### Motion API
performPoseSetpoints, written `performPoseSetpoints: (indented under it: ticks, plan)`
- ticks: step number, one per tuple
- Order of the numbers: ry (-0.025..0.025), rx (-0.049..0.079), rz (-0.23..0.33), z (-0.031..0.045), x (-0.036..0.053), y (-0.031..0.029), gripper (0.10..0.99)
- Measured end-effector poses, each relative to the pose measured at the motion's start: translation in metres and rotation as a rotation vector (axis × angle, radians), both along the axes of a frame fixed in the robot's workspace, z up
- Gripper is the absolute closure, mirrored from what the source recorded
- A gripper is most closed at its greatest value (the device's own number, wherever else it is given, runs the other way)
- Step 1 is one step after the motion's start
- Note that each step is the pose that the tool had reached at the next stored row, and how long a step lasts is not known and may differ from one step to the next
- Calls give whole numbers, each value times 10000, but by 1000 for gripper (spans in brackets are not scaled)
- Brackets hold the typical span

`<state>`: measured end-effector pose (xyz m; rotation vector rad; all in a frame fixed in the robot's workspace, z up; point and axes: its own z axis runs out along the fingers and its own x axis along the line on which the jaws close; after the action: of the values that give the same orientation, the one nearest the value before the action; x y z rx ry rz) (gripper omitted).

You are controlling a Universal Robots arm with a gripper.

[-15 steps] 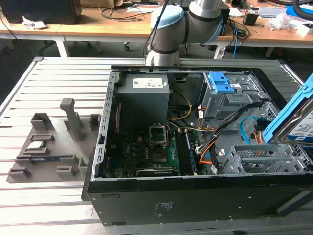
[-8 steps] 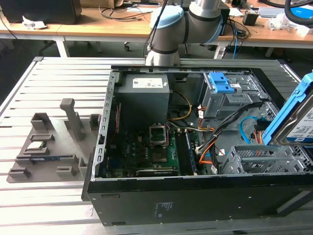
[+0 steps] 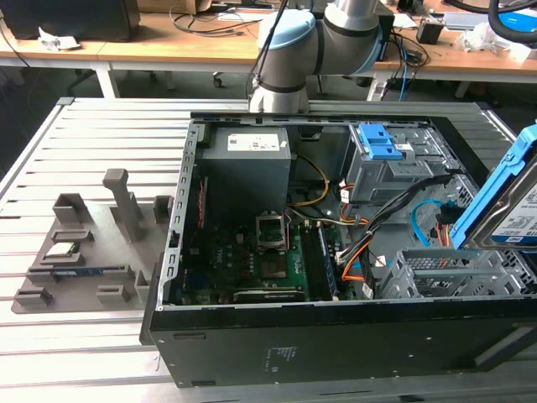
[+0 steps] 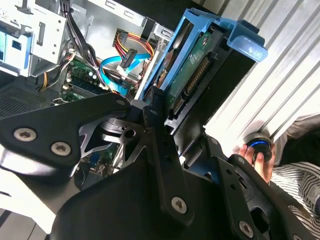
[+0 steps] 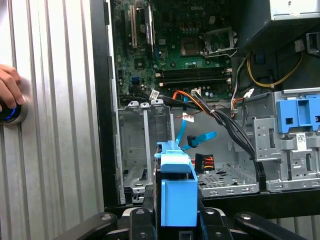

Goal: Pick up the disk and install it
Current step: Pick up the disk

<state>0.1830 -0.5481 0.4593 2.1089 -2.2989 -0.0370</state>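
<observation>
One black claw clamps shut on the flat, rectangular, silver disk, framed in smooth blue plastic.

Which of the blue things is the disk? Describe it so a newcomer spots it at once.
Find the open computer case on the slatted table. At the exterior view's right edge, above the empty grey drive cage, the disk hangs tilted in the gripper. Unlike the bare blue caddy deeper in the case, its blue frame holds a labelled silver drive.
</observation>
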Motion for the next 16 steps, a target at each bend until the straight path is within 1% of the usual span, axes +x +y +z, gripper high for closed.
performPoseSetpoints:
  ticks: [2,3,5,9,10,12,16]
  plan:
    - [0,0,1,0,0,0,722]
    - [-2,3,1,-1,-28,1,722]
    - [-1,2,0,-1,-109,0,722]
    - [-18,1,2,0,-335,-11,722]
    - [-19,1,0,0,-365,-14,722]
    - [-20,0,5,-1,-380,-22,722]
    - [-19,-2,33,-5,-383,-61,722]
